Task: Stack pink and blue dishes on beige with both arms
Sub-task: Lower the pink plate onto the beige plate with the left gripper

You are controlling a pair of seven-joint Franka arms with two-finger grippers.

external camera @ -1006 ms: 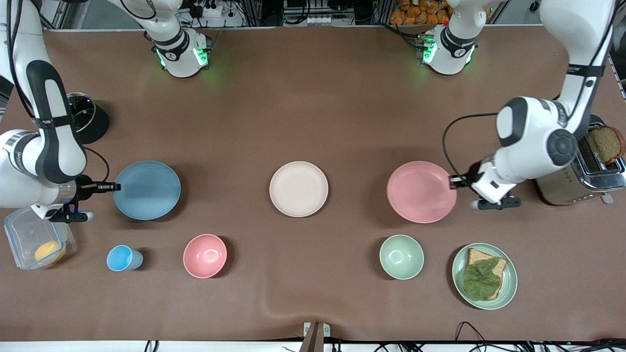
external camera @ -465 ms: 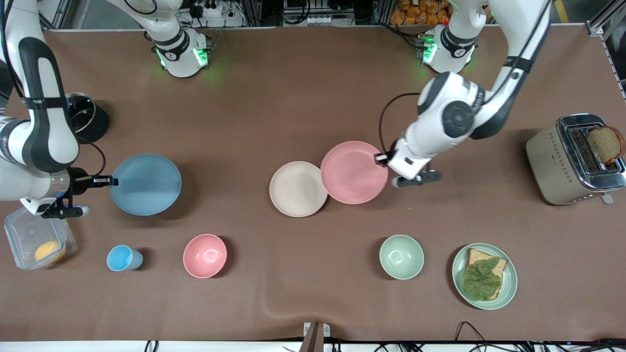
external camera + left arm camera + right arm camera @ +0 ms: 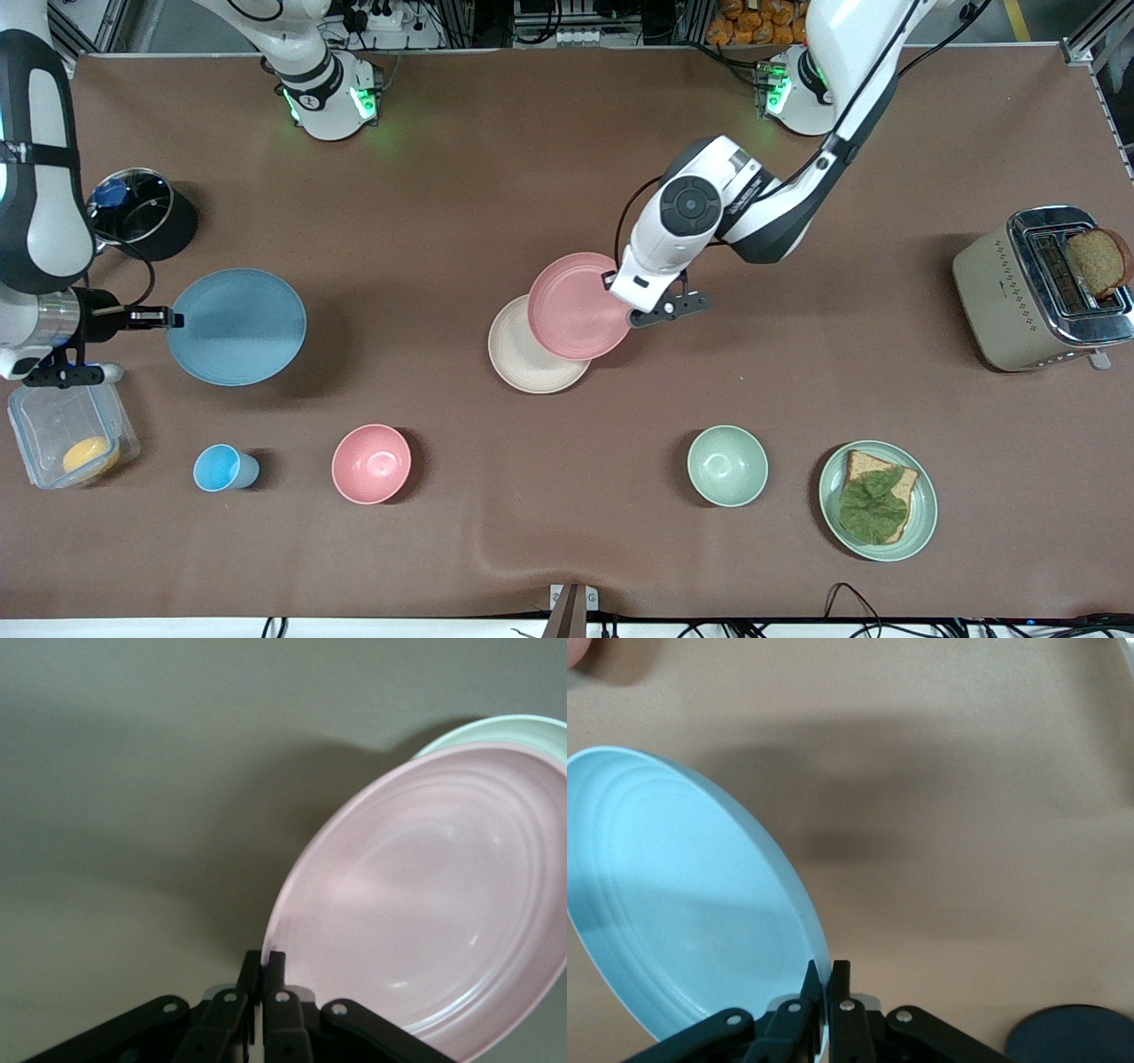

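Observation:
My left gripper is shut on the rim of the pink plate and holds it in the air, partly over the beige plate, which lies at the table's middle. In the left wrist view the pink plate fills the right part of the frame past the gripper, with a sliver of the beige plate showing past it. My right gripper is shut on the rim of the blue plate, lifted above the table at the right arm's end. The right wrist view shows the blue plate clamped in the gripper.
Nearer the camera stand a blue cup, a pink bowl, a green bowl and a green plate with bread and a leaf. A toaster stands at the left arm's end; a dark pot and clear container at the right arm's end.
The left arm has carried the pink plate from the left arm's end to over the beige plate. The right arm has lifted the blue plate and shifted it slightly toward its own end.

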